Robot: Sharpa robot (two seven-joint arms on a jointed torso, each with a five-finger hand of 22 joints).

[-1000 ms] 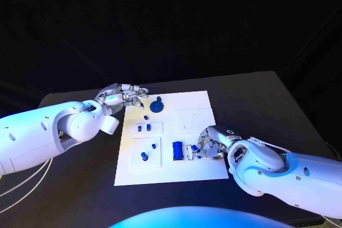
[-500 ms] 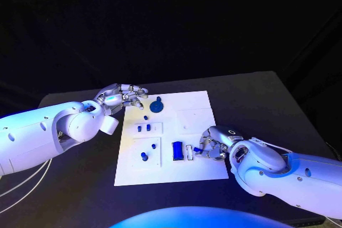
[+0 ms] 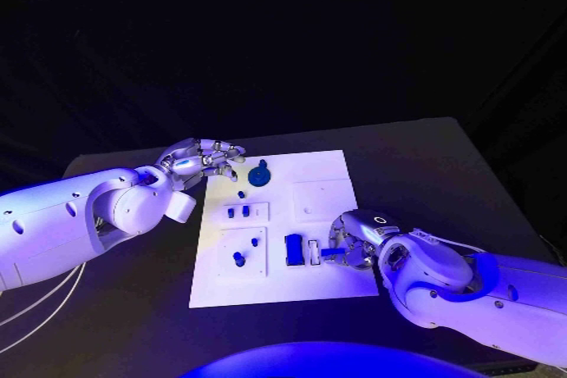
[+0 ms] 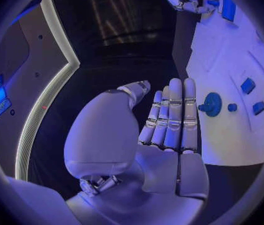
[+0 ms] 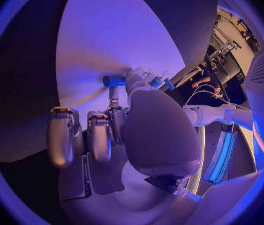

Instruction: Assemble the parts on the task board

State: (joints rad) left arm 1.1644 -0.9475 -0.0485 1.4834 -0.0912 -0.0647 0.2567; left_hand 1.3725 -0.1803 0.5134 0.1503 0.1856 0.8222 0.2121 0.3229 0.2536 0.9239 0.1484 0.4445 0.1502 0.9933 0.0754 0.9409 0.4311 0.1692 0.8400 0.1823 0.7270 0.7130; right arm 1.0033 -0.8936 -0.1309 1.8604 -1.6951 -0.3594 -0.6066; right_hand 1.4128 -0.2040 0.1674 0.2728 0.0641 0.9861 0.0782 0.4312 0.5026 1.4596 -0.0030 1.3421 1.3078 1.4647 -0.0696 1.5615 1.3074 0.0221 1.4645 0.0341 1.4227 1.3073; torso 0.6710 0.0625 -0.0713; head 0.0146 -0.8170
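Observation:
The white task board (image 3: 325,189) lies in the middle of the black table. My right hand (image 3: 355,237) is at the board's near right part and pinches a small blue part (image 3: 334,251) just above the board, beside a blue block (image 3: 293,248). The right wrist view has that small blue part (image 5: 113,81) between the thumb and a fingertip. My left hand (image 3: 203,159) hovers at the board's far left corner, holding nothing, its fingers (image 4: 172,115) stretched out. A round blue part (image 3: 259,175) lies just beside them on the board.
Small blue parts (image 3: 238,213) stand in a raised plate left of the board's middle, and two more (image 3: 240,259) in the plate nearer me. Black table (image 3: 449,173) surrounds the board, with free room at the right and far side.
My right hand has shifted a little toward me with the small blue part, which now sits slightly farther right and lower. The left hand has stayed put.

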